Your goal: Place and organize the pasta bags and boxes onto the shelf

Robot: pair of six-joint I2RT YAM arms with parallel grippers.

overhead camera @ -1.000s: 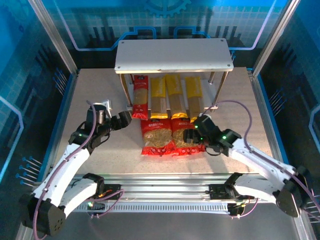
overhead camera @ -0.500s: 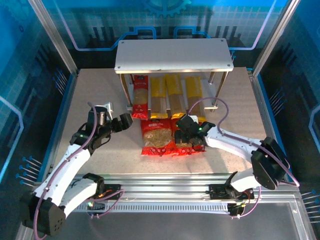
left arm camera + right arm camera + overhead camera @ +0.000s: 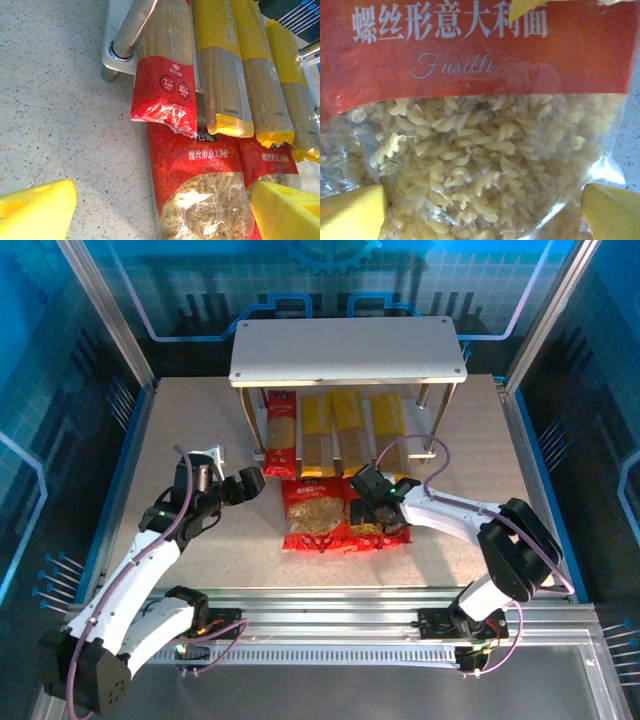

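Once swung in from the right of the top view within the last second, ended low over the right bag [image 3: 388,530] at centre frame: meant the right gripper [image 3: 375,498], jaws spread wide, yellow pads [image 3: 350,212] at either side of the fusilli window in the wrist view. Could not tell whether touching the plastic. Judged this a line-up for a grasp, not yet a hold.

Found the left gripper [image 3: 245,483] unmoved at centre-left, jaws likewise wide and empty, just left of the left bag [image 3: 313,512].

Counted two bags, both flat on the table [image 3: 180,430], side by side just below the shelf [image 3: 348,350] in the frame, with pack ends overlapping their upper edges. Counted four spaghetti packs on the lower board, upper centre: one red pack [image 3: 281,435] at left, then three yellow packs [image 3: 350,430] in a row. Left, by that tally, only the bags to shelve.
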